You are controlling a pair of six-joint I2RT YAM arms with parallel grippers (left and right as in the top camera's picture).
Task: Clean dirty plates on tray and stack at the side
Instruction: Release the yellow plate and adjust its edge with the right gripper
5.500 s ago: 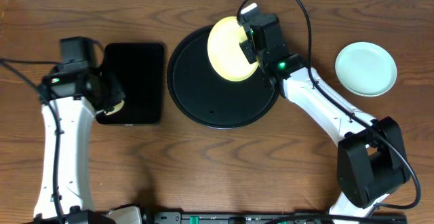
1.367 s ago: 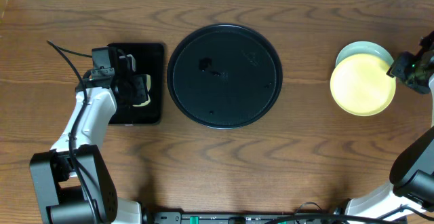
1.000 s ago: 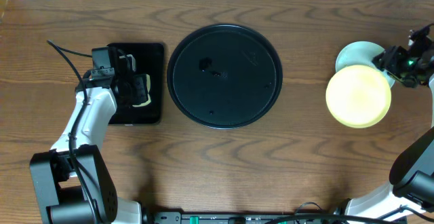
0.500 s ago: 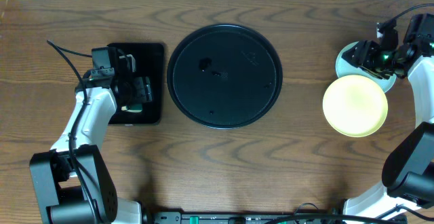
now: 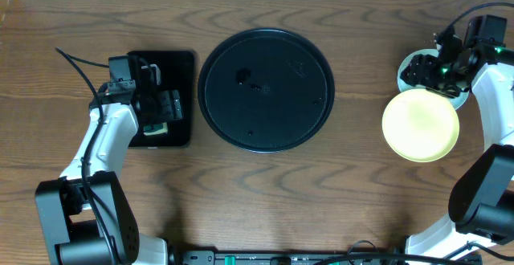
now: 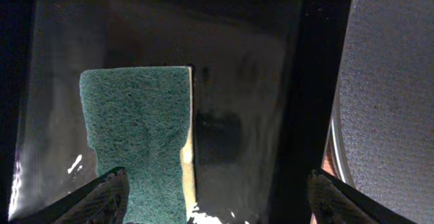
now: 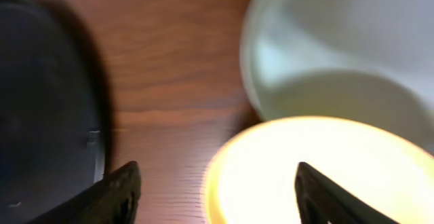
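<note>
Two plates lie on the desk (image 5: 353, 177), well right of the round tray (image 5: 265, 88). The yellow plate (image 5: 420, 125) has slid down and now only overlaps the mint plate (image 7: 339, 41). The right claw (image 7: 213, 195) has let go, gaping and empty. The left claw (image 6: 217, 198) has spread wide, and the sponge (image 6: 135, 136) now lies on the rectangular tray (image 6: 251, 81).

rectangular tray (image 5: 173, 66): black, glossy, rounded corners, on counter (image 5: 265, 193) | sponge (image 6: 135, 142): green face up, yellow edge, flat in rectangular tray | counter: brown wood grain
</note>
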